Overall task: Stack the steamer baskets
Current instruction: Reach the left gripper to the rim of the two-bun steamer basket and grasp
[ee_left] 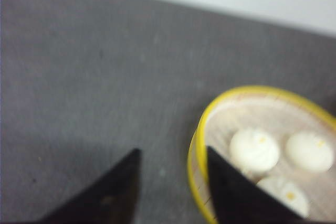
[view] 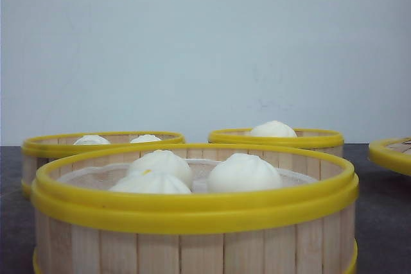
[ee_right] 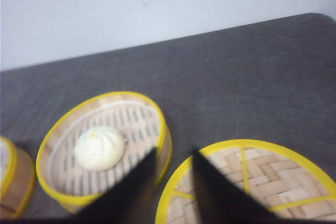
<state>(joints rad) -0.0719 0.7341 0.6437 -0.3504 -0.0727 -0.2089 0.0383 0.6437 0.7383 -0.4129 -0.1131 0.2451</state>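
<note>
Three steamer baskets show in the front view: the nearest [view: 192, 235] holds three white buns, one at the back left [view: 38, 149] holds three, one at the back right [view: 308, 139] holds one. Neither gripper appears there. In the left wrist view my left gripper [ee_left: 172, 153] is open above the dark table, one finger over the back left basket, whose near wall lies just inside the gap. My right gripper [ee_right: 174, 151] is open and empty, hovering over the gap between the one-bun basket [ee_right: 155, 111] and a woven lid [ee_right: 262, 166].
The woven lid with a yellow rim lies flat at the far right [view: 392, 153]. Another basket's edge [ee_right: 10, 177] shows beside the one-bun basket. A pale wall backs the dark grey table [ee_left: 79, 66].
</note>
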